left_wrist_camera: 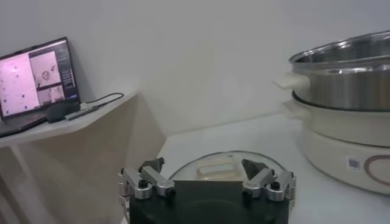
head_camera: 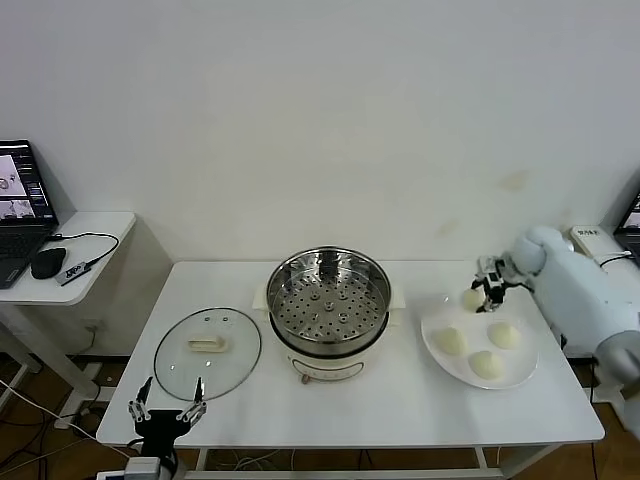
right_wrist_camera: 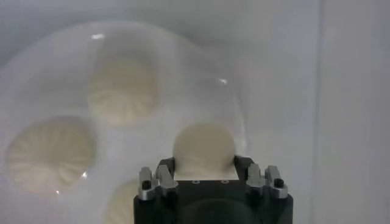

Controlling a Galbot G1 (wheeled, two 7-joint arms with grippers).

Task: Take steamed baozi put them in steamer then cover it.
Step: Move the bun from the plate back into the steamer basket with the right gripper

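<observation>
The steamer (head_camera: 328, 300), a shiny steel perforated basket on a cream pot base, stands at the table's middle and holds nothing. It also shows in the left wrist view (left_wrist_camera: 347, 73). The glass cover (head_camera: 207, 347) lies flat to its left. A white plate (head_camera: 432, 322) at the right holds three baozi (head_camera: 503, 335). My right gripper (head_camera: 488, 298) is shut on a fourth baozi (head_camera: 472, 298) over the plate's far-left rim; in the right wrist view this baozi (right_wrist_camera: 203, 146) sits between the fingers (right_wrist_camera: 164, 173). My left gripper (head_camera: 167, 408) is open and empty, parked at the table's front-left edge, just before the cover (left_wrist_camera: 213, 164).
A side table (head_camera: 95, 225) at the far left carries a laptop (head_camera: 20, 215), a mouse (head_camera: 47, 262) and a cable. A white box (head_camera: 590, 238) and another screen sit at the far right behind my right arm.
</observation>
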